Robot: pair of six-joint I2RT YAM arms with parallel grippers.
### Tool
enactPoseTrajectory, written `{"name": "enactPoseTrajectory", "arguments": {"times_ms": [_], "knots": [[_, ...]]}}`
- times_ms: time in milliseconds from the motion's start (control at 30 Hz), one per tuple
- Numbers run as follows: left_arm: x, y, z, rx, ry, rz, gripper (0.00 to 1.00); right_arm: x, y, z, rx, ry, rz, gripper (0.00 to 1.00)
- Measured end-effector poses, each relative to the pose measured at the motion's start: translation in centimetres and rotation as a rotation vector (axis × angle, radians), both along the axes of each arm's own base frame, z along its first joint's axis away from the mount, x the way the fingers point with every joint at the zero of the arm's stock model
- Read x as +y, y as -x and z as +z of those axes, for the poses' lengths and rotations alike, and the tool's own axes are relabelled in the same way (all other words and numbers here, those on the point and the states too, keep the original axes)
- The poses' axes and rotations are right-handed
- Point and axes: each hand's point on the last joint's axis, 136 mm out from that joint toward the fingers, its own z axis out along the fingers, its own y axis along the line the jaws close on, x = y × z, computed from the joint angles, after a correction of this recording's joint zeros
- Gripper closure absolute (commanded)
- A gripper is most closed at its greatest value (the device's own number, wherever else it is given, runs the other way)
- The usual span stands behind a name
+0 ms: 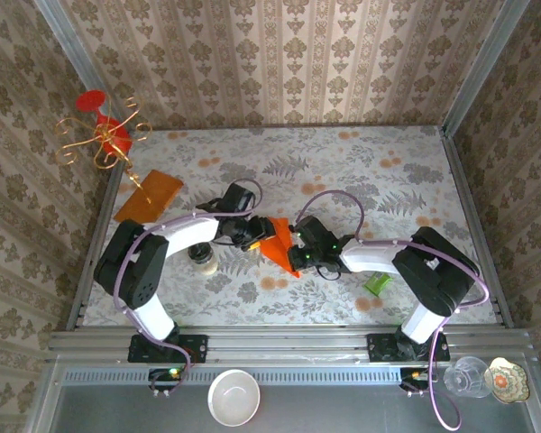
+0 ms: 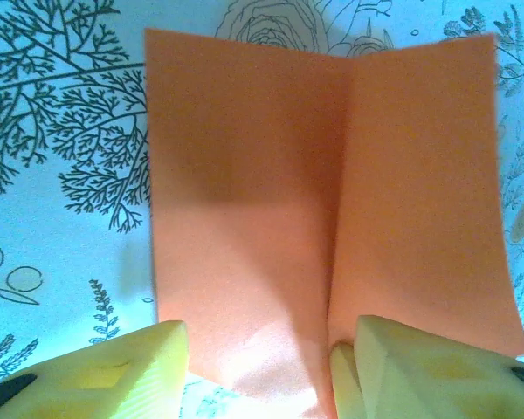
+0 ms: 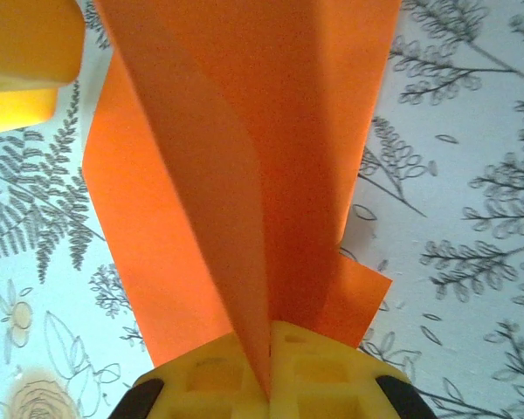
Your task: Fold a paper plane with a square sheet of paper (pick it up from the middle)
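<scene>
The square sheet of paper (image 1: pixel 278 245), bright red-orange, lies mid-table between both grippers, creased down its middle and raised into a ridge. In the right wrist view the paper (image 3: pixel 271 131) stands up as a fold, and my right gripper (image 3: pixel 271 367) is shut on the near end of that ridge. In the left wrist view the paper (image 2: pixel 244 175) shows its centre crease. My left gripper (image 2: pixel 262 349) stands open over the near edge, one finger on each side of the paper's left half. Seen from above, the left gripper (image 1: pixel 252 233) and right gripper (image 1: pixel 299 245) face each other across the paper.
A duller amber-orange sheet (image 1: pixel 149 194) lies at the far left beside a gold wire ornament (image 1: pixel 104 135). A small jar (image 1: pixel 204 260) stands by the left arm, and a green item (image 1: pixel 377 283) by the right. A white bowl (image 1: pixel 233 397) and a glass (image 1: pixel 467 377) sit off the table's front.
</scene>
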Motion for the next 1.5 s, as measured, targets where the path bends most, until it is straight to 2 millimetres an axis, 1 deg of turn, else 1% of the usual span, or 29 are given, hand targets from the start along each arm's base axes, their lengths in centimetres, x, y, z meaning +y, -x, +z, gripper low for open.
{"name": "enactPoseTrajectory", "arguments": {"times_ms": [133,200,400,467,667,833,1000,1233,1400,1500], "knots": [[-0.3,0.4,-0.4,-0.002,0.045,-0.006,0.56,0.4,-0.1,-0.1,0.045,-0.078,0.004,0.97],[-0.7,0.5,-0.3,-0.008,0.079,-0.016,0.61,0.5,-0.2,-0.2,0.070,-0.121,0.006,0.96],[-2.7,-0.1,1.4,-0.053,0.200,-0.052,0.71,0.7,-0.3,-0.2,0.123,-0.241,0.014,0.95],[-3.3,-0.2,1.7,-0.063,0.231,-0.067,0.73,0.7,-0.3,-0.2,0.131,-0.263,0.019,0.95],[-4.5,0.4,0.5,-0.029,0.257,-0.102,0.75,0.7,-0.1,-0.1,0.148,-0.286,0.026,0.95],[-5.2,-0.1,-0.1,-0.015,0.274,-0.109,0.77,0.6,-0.1,-0.1,0.150,-0.292,0.028,0.95],[-5.7,-0.6,0.6,-0.040,0.301,-0.114,0.77,0.5,-0.1,-0.1,0.153,-0.296,0.026,0.95],[-6.1,-0.7,1.3,-0.049,0.326,-0.129,0.78,0.5,-0.1,-0.1,0.154,-0.298,0.027,0.94],[-6.7,-1.3,2.2,-0.065,0.344,-0.138,0.79,0.5,-0.1,-0.1,0.162,-0.304,0.027,0.90],[-6.9,-1.5,2.1,-0.065,0.343,-0.137,0.80,0.5,0.0,-0.1,0.169,-0.308,0.022,0.87]]}}
